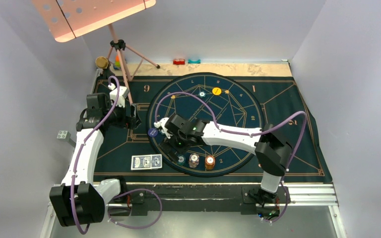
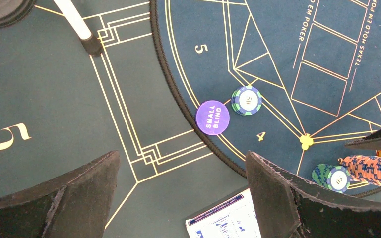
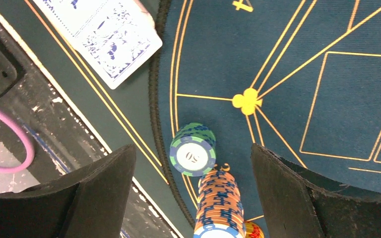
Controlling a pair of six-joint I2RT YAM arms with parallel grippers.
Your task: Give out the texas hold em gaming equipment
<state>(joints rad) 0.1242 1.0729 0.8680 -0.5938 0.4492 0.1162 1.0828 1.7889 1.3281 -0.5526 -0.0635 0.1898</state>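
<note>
- While the right fingers (image 3: 104, 193) stand spread wide and grip nothing, a short green-and-blue chip stack (image 3: 193, 149) sits free on the mat below the gap between them.
- Just beside it stands a tall orange-and-blue chip stack (image 3: 219, 201); whether the two touch cannot be told.
- The left fingers (image 2: 79, 193) are also wide apart and empty, hanging over bare mat.
- Beyond them lie a purple "SMALL BLIND" disc (image 2: 212, 117) on the rim of the round mat (image 1: 243, 106) and, just beside it, another green-and-blue chip pile (image 2: 246, 100).
- Blue-backed playing cards (image 1: 146, 161) lie flat outside the circle, near the front edge and left of the stacks.
- A yellow disc (image 1: 217, 90) rests on the far side of the circle, well apart from both arms.
- The chips look light, stiff and smooth-rimmed. The tall stack would likely shear or topple if pinched high, so a low grip across its width seems safest.
- The cards look thin and slippery, with little edge to catch. A pinch at a short edge seems the best hold.
</note>
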